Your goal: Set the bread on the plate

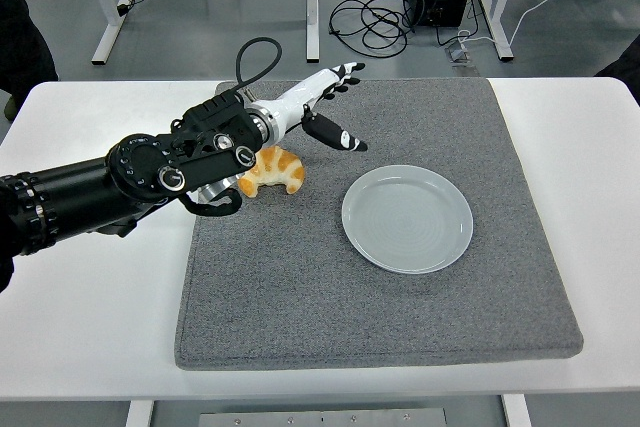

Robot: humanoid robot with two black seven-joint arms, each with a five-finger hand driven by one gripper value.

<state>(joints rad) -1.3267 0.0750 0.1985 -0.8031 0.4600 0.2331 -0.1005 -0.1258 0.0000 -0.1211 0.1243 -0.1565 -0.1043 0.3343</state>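
Table [90, 277] is white, with one big gray mat [300, 287] on top. Behind it is a gray floor with black cables [375, 19] and white table legs [110, 2]. One bread [275, 171], shaped like a crescent, lies on the mat, left of the one empty plate [407, 218], near it but not touching. One black arm [120, 179] comes in from the left and covers the bread's left end. Its left hand [318, 109] is above the bread, fingers spread, holding nothing.
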